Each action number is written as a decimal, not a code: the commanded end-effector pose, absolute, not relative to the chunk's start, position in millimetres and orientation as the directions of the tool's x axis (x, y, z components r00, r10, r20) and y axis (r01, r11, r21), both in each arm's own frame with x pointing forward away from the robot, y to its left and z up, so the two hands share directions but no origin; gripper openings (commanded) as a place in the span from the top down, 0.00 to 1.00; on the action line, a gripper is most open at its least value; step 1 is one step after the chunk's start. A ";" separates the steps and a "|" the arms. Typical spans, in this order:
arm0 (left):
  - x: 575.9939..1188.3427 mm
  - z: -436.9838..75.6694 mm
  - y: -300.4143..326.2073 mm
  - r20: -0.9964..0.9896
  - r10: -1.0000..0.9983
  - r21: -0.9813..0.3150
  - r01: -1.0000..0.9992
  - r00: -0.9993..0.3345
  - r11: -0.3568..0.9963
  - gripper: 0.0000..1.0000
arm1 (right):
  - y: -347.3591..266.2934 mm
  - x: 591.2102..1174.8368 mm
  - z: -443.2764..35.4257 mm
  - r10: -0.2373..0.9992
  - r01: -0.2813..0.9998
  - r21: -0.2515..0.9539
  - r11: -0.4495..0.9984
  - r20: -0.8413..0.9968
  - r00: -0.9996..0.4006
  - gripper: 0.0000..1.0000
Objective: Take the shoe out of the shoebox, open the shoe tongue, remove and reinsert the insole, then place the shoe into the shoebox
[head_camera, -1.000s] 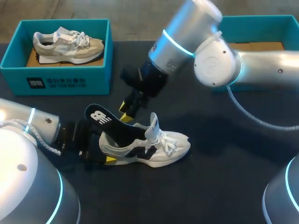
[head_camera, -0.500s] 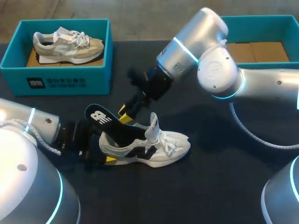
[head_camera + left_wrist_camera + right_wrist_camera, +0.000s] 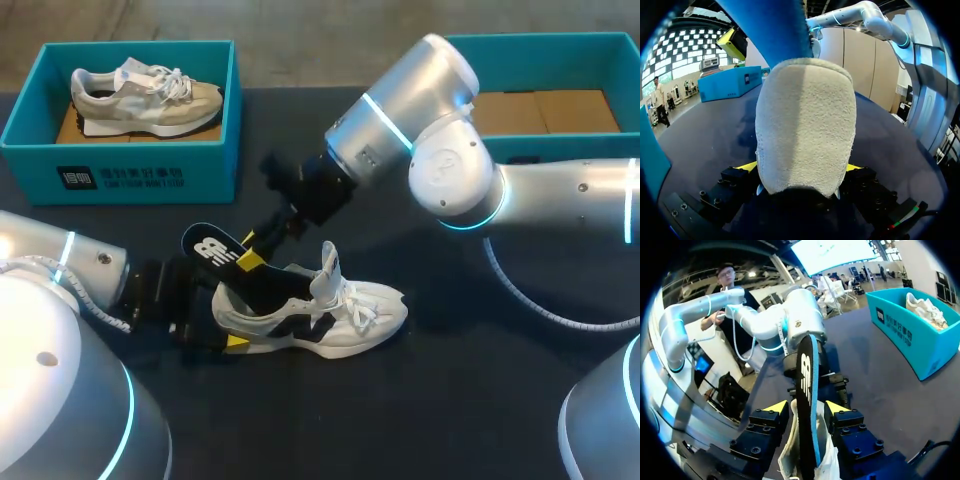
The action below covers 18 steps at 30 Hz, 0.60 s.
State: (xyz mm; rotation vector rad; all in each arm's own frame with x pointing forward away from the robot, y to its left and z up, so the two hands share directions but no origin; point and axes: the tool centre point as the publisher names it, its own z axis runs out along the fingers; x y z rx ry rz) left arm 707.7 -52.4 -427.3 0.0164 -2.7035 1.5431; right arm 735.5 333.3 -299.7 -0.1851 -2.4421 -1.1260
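Note:
A white shoe (image 3: pixel 340 310) with dark trim lies on its sole on the black table, toe to the right, tongue pulled up. Its dark insole (image 3: pixel 215 252) sticks out of the opening, slanting up and back over the heel. My left gripper (image 3: pixel 225 336) sits low at the heel (image 3: pixel 805 125), both yellow tips pressed against its sides. My right gripper (image 3: pixel 250 250) comes down from the right and straddles the insole (image 3: pixel 807 390); its fingers (image 3: pixel 774 409) stand on either side with small gaps showing. In the left wrist view the insole's blue underside (image 3: pixel 772 30) rises above the heel.
A teal shoebox (image 3: pixel 120 170) at the back left holds a beige shoe (image 3: pixel 145 95). A second teal box (image 3: pixel 560 42) with a cardboard floor stands at the back right, behind my right arm. Bare table lies in front of the shoe.
My right gripper has shifted slightly left and down at the raised insole. The shoe, insole and left gripper have stayed put.

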 end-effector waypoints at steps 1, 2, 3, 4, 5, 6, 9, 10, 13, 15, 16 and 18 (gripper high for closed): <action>710.3 -431.9 -51.6 0.031 0.007 -0.858 -0.023 -1.000 0.512 1.00 | 343.2 735.2 -305.5 -0.065 0.302 0.691 0.656 0.451 -0.890 0.55; 710.3 -431.9 -51.6 0.031 0.007 -0.858 -0.023 -1.000 0.512 1.00 | 344.4 734.9 -306.0 -0.066 0.303 0.692 0.656 0.452 -0.890 0.55; 710.3 -431.9 -51.6 0.031 0.007 -0.858 -0.023 -1.000 0.512 1.00 | 345.7 734.6 -306.5 -0.066 0.303 0.692 0.656 0.453 -0.889 0.55; 710.3 -431.9 -51.6 0.031 0.007 -0.858 -0.023 -1.000 0.512 1.00 | 346.8 734.4 -306.7 -0.067 0.303 0.692 0.655 0.454 -0.889 0.56; 710.3 -431.9 -51.6 0.031 0.007 -0.858 -0.023 -1.000 0.512 1.00 | 347.6 734.3 -306.8 -0.068 0.303 0.692 0.655 0.454 -0.888 0.56; 710.3 -431.9 -51.6 0.031 0.007 -0.858 -0.023 -1.000 0.512 1.00 | 348.1 734.2 -306.9 -0.068 0.304 0.692 0.655 0.454 -0.888 0.57; 710.3 -431.9 -51.6 0.031 0.007 -0.858 -0.023 -1.000 0.512 1.00 | 350.8 733.3 -307.0 -0.070 0.305 0.692 0.655 0.457 -0.887 0.58; 710.3 -431.9 -51.6 0.031 0.007 -0.858 -0.023 -1.000 0.512 1.00 | 351.7 733.0 -306.9 -0.071 0.305 0.693 0.654 0.457 -0.886 0.59; 710.3 -431.9 -51.6 0.031 0.007 -0.858 -0.023 -1.000 0.512 1.00 | 354.9 731.8 -306.6 -0.075 0.305 0.695 0.651 0.459 -0.885 0.59; 710.3 -431.9 -51.6 0.031 0.007 -0.858 -0.023 -1.000 0.512 1.00 | 356.6 730.7 -306.8 -0.076 0.307 0.695 0.650 0.461 -0.884 0.60; 710.3 -431.9 -51.6 0.031 0.007 -0.858 -0.023 -1.000 0.512 1.00 | 357.4 730.2 -307.1 -0.077 0.307 0.695 0.650 0.462 -0.884 0.62; 710.3 -431.9 -51.6 0.031 0.007 -0.858 -0.023 -1.000 0.512 1.00 | 358.7 729.2 -307.7 -0.078 0.309 0.696 0.648 0.464 -0.883 0.74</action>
